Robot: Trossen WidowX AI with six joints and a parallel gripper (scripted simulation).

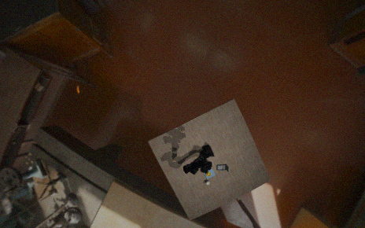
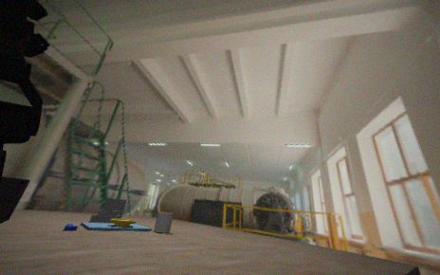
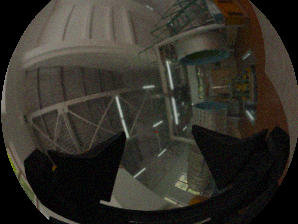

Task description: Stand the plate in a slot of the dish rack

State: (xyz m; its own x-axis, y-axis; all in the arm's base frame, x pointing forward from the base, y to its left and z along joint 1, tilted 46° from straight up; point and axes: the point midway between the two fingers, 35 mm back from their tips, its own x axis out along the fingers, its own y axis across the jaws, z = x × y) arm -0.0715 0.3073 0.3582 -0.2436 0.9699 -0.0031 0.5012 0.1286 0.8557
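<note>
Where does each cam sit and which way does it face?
Top: high overhead, looking down on the table; the black arm shows beside a blue mat and a dark rack.
Exterior: near table height, looking across it and up into the hall; the arm fills the left edge.
Wrist: on the gripper, facing out into the hall; open fingers frame it.
Shared: top and exterior both show the mat and rack.
</note>
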